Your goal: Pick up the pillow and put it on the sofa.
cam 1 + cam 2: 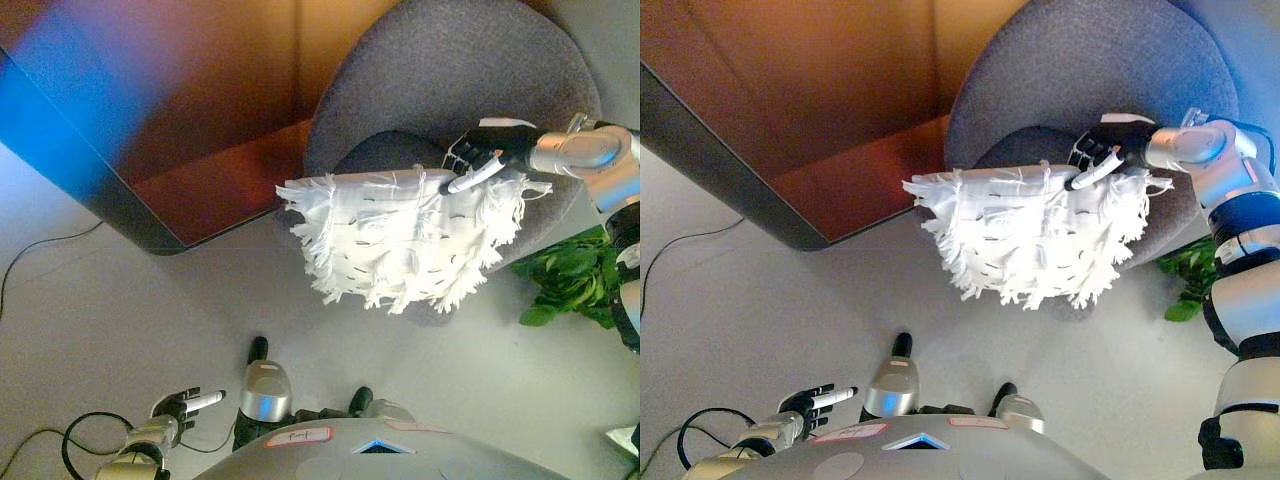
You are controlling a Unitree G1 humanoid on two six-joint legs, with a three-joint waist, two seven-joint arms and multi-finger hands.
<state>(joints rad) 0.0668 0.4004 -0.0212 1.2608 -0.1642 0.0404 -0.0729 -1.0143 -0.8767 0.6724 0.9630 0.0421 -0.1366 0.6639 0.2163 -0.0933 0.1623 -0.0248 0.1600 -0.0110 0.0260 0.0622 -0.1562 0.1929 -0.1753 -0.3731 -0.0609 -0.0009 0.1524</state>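
A white fringed pillow (400, 235) with small dark marks hangs in the air in front of a round grey armchair-style sofa (450, 70). My right hand (485, 152) grips the pillow's upper right edge, fingers curled on the cloth, over the sofa's dark seat (385, 150). The pillow's lower part hangs past the seat's front edge. My left hand (185, 405) is low at the lower left with fingers straight, holding nothing.
A large brown wooden piece with a dark edge (140, 130) stands left of the sofa. A green plant (570, 275) sits on the floor at the right. The floor (150, 320) is pale grey.
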